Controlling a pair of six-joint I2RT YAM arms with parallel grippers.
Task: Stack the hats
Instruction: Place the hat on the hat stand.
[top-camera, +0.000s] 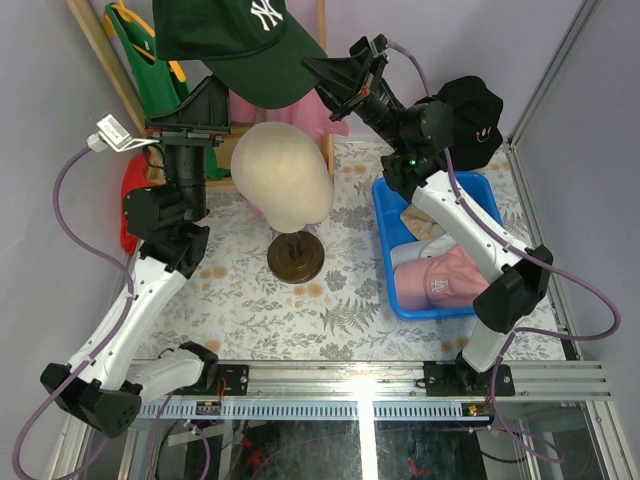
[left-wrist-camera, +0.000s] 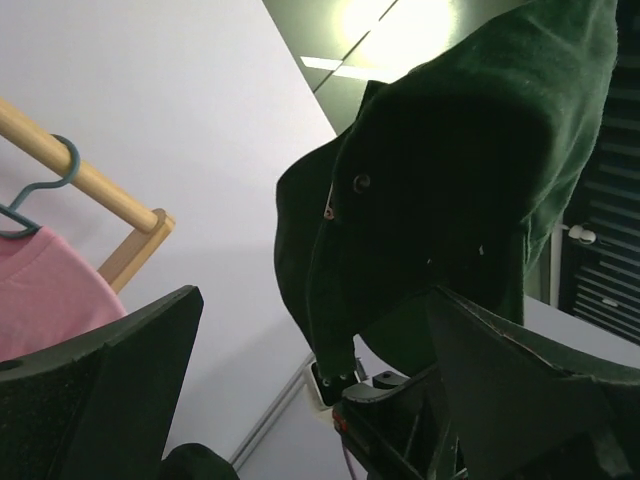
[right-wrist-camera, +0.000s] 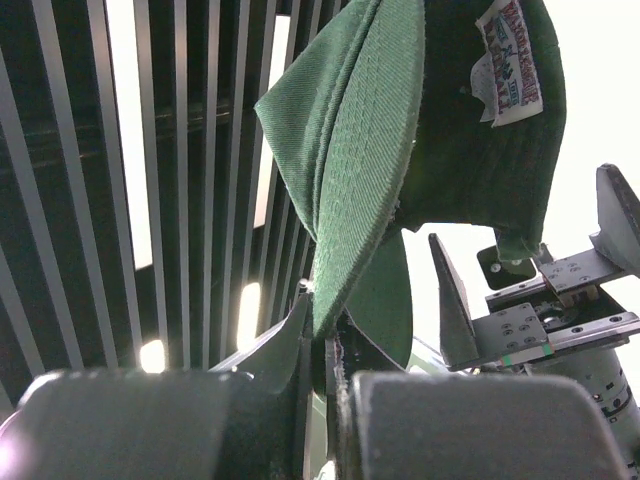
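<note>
Above the mannequin head (top-camera: 283, 170), the dark green cap (top-camera: 235, 45) is held high, close to the top camera. Its crown is cut off by the upper frame edge there.

The brim is pinched in the right tool (right-wrist-camera: 322, 335), which is closed tight on the fabric. The clamp is seen plainly only in the right wrist view. From the top view a finger is seen over the brim's edge.

The left tool (top-camera: 192, 112) is spread wide, with nothing gripped between its fingers (left-wrist-camera: 110, 390). It is placed just beside the cap's back edge. Whether it touches cannot be told.

The cap's inside, with a sewn label (right-wrist-camera: 510, 60), is shown by the wrist views only. The white logo (top-camera: 263, 14) is shown by the top view only.

A blue bin (top-camera: 388, 250) is set on the table (top-camera: 240, 300) at the right. A pink cap (top-camera: 440, 280) lies in it, partly covered by the right arm. A tan hat (top-camera: 420, 222) behind it is mostly hidden, so its type is unclear. A black hat (top-camera: 478, 108) beyond the bin is partly blocked by the same arm.

The pink T-shirt (left-wrist-camera: 40, 290) and wooden rail (left-wrist-camera: 90, 180) are clear in the left wrist view. In the top view both are largely hidden behind the cap. The green T-shirt (top-camera: 150, 60) at back left is cut off by the frame.

A red item (top-camera: 130, 200) at the left is partly hidden by the left arm and cannot be identified.
</note>
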